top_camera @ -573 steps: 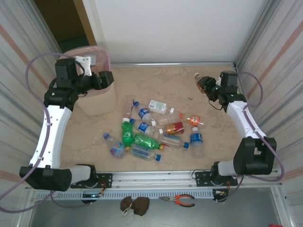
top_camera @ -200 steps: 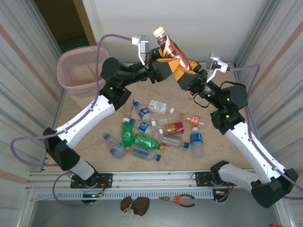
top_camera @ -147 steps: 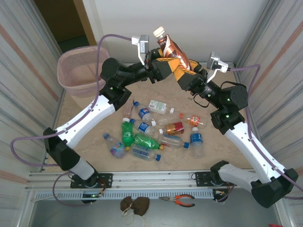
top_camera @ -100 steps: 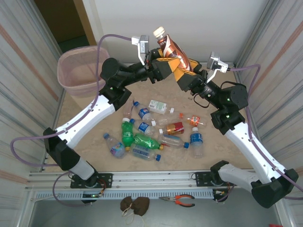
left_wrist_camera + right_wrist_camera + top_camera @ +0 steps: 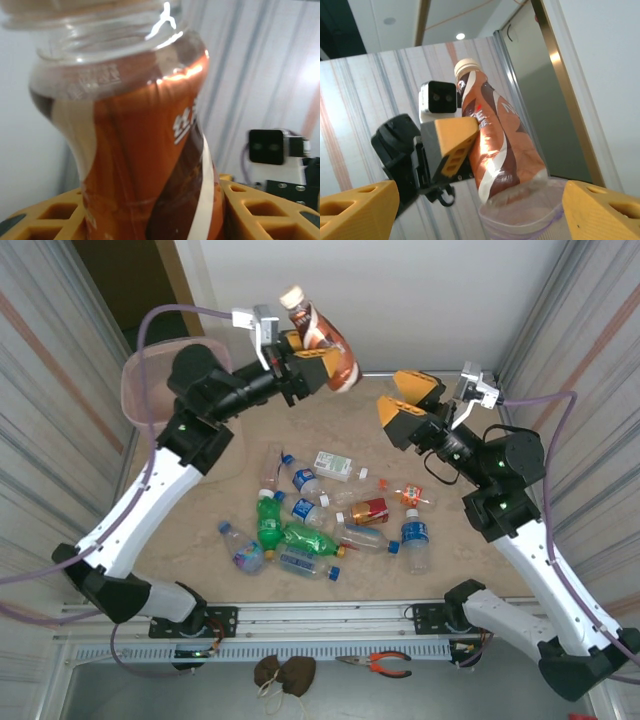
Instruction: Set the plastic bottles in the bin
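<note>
Bin (image 5: pixel 133 400): far left corner, partly behind your left arm (image 5: pixel 150 500). Wide mouth, easy drop.
Loose bottles (image 5: pixel 320 515): heap mid-table (image 5: pixel 200 530). Thin plastic, likely light and roll-prone, so pinch across mid-body.
Brown-sleeved bottle (image 5: pixel 318 332): aloft, tilted, right of bin, clamped at mid-body by left gripper (image 5: pixel 310 358). Glossy sleeve probably slick, so squeeze firmly.
Right gripper (image 5: pixel 405 402): jaws spread, empty.

The brown-labelled plastic bottle with a cream cap (image 5: pixel 150 165) bears white Chinese characters (image 5: pixel 183 127) on its label, cropped and only partly legible. Raised lettering (image 5: pixel 97 80) above them, on its clear shoulder, is unreadable.
</note>
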Available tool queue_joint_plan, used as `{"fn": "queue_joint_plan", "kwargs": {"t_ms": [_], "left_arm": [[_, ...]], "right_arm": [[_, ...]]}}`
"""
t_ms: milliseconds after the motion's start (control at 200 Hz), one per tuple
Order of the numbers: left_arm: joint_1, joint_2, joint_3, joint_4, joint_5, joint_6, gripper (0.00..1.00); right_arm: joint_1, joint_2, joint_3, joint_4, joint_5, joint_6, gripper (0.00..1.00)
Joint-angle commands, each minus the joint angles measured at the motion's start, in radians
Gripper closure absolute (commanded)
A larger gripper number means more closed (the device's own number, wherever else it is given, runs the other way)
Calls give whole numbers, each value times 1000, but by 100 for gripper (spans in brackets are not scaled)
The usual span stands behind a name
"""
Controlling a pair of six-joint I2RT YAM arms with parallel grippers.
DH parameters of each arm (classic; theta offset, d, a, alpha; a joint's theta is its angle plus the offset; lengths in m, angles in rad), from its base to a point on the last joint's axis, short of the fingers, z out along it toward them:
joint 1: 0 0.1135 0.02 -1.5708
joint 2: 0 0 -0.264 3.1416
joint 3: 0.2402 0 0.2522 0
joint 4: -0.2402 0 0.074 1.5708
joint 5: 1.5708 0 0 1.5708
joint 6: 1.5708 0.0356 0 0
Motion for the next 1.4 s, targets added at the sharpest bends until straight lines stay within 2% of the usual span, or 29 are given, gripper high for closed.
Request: {"fn": "queue_joint_plan", "kwargs": {"t_ms": [0,125,301,501,641,937,1393], "left_arm": [[55,-38,110,-329,-105,198,49],[155,-25,212,-597,-175,294,49],[339,0,285,-825,-194,343,50],[506,76,378,-1029,-235,386,52],[592,128,386,-1083,-229,381,52],[653,281,380,-1112,-216,400,53],[657,483,286,-1117,-107,390,55]], "right_arm": [[5,-9,22,-95,43,-80,16],[4,-6,32,-121,53,-107,16],[4,10,42,-132,50,-109,16],[4,15,53,-155,57,-122,16],[4,14,55,-162,63,-126,16],[4,7,55,-203,92,-147,16],[4,-10,45,-257,134,-180,15]]}}
